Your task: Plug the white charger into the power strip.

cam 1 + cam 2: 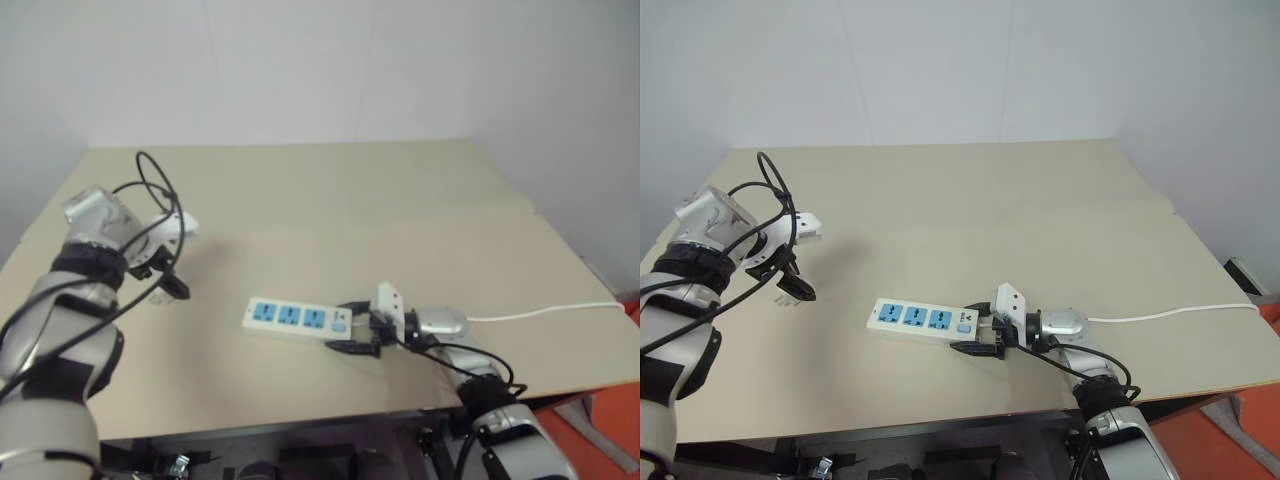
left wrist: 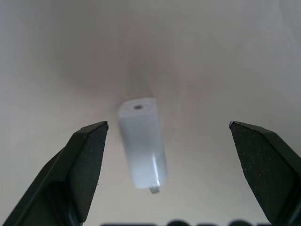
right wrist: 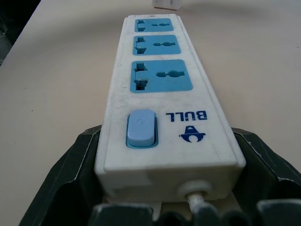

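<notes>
Left gripper (image 2: pixel 167 141) wide over white charger (image 2: pixel 142 141), prongs in wrist view

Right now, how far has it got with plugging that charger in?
Early stage. The right hand is closed on the cord end of the power strip, steadying it. The left hand hangs open above the white charger, which lies on the table, not gripped. Picking it up and plugging it in remain; all three sockets are empty.
</notes>
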Motion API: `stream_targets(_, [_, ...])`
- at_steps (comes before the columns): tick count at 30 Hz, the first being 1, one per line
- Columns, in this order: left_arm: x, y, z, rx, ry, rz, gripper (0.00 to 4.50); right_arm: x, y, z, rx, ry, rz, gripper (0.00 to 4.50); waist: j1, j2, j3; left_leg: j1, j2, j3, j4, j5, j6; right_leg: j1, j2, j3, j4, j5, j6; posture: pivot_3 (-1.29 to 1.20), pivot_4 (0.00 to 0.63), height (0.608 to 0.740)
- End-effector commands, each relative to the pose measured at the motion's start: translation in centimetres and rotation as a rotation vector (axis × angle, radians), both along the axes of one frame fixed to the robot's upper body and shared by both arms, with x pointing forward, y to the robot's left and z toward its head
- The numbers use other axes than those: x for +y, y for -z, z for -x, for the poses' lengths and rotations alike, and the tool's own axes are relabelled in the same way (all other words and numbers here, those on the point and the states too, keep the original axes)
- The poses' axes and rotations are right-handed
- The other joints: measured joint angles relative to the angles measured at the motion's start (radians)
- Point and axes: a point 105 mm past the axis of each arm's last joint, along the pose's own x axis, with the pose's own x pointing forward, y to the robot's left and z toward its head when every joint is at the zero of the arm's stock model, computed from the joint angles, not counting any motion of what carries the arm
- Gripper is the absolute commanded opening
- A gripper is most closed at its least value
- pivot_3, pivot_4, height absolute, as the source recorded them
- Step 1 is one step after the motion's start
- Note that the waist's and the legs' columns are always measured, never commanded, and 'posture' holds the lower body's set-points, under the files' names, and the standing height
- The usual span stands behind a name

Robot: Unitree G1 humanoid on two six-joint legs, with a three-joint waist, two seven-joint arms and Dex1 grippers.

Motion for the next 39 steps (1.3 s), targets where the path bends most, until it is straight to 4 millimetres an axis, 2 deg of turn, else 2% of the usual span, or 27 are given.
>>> stream_targets(1, [1.0, -0.7, -0.4, -0.036, -0.025, -0.046, 4.50, 0.5, 0.0, 0.7, 0.009, -0.016, -0.016, 3.42, 0.001, 0.000, 0.000, 0.000, 0.000, 0.000, 0.000, 0.000, 0.000, 0.000, 0.000, 0.000, 0.000, 0.000, 0.000, 0.00, 0.150, 0.740])
stream_targets(11, [0.4, 0.6, -1.2, -0.026, -0.016, -0.077, 4.50, 0.6, 0.0, 1.0, 0.021, 0.011, -0.036, 3.42, 0.004, -0.001, 0.000, -0.002, 0.000, -0.001, 0.002, 0.000, 0.000, 0.000, 0.000, -0.001, 0.000, 0.000, 0.000, 0.00, 0.150, 0.740])
stream_targets(27, [-0.4, 1.5, -1.9, -0.035, 0.006, -0.113, 4.50, 0.6, 0.3, 1.5, 0.035, 0.034, -0.050, 3.42, 0.005, -0.001, 0.000, -0.001, 0.000, -0.001, 0.002, 0.000, 0.000, 0.000, 0.000, -0.001, 0.000, 0.000, 0.000, 0.00, 0.150, 0.740])
stream_targets(30, [-0.5, 1.5, -1.9, -0.031, 0.011, -0.112, 3.91, 0.6, 0.3, 1.6, 0.037, 0.036, -0.050, 3.42, 0.006, -0.001, 0.000, -0.001, 0.000, -0.001, 0.002, 0.000, 0.000, 0.001, 0.000, -0.001, 0.000, 0.000, 0.000, 0.00, 0.150, 0.740])
stream_targets(39, [-0.3, 1.6, -1.6, -0.014, 0.016, -0.109, 1.07, 0.5, 0.4, 1.6, 0.039, 0.043, -0.047, 3.42, 0.005, -0.001, 0.000, -0.001, 0.000, -0.001, 0.003, 0.000, 0.000, 0.001, 0.000, -0.001, 0.000, 0.000, 0.000, 0.00, 0.150, 0.740])
